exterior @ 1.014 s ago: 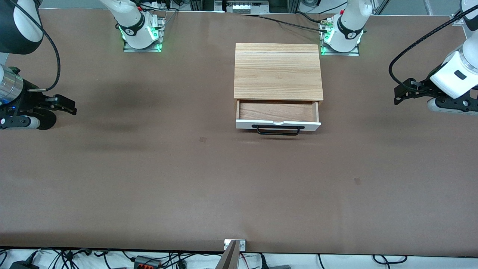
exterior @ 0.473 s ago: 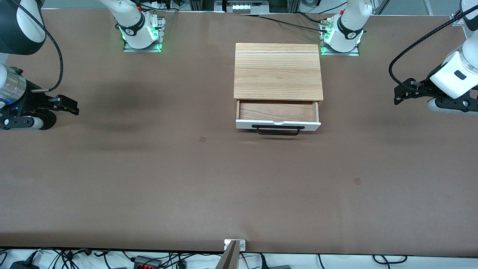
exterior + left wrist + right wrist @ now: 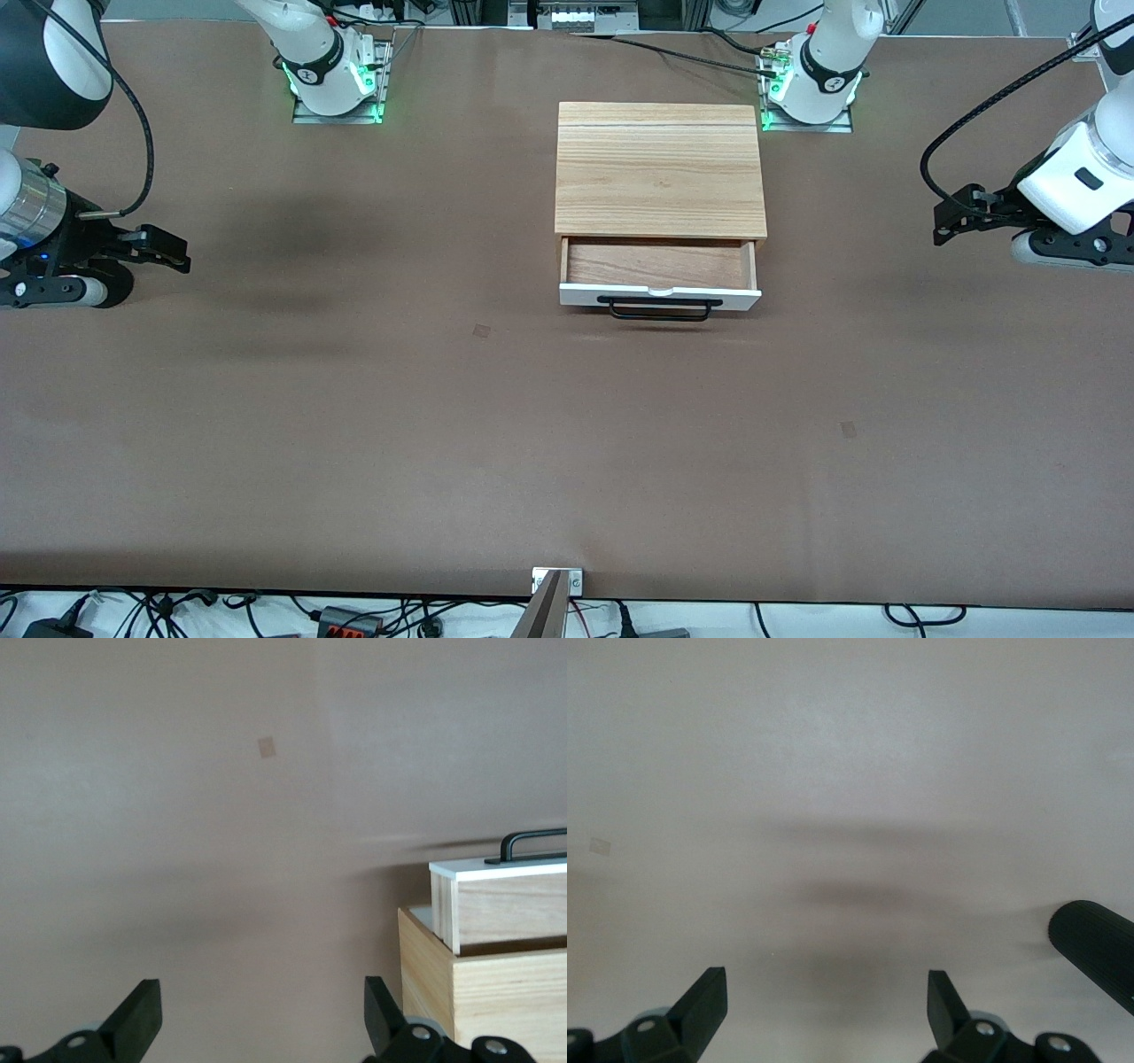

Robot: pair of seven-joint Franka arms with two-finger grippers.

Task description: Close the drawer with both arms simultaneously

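The left gripper [image 3: 946, 221] and right gripper [image 3: 168, 251] hang with fingers spread over bare table [image 3: 354, 425] at opposite ends. Midway between them the drawer [image 3: 659, 282] stands partly out of its cabinet [image 3: 660, 168], handle [image 3: 659, 307] facing the front camera, long axis running arm to arm. Both grippers have crept slightly inward. Both arms are cut off at the edges.

High front camera, two wrist cameras
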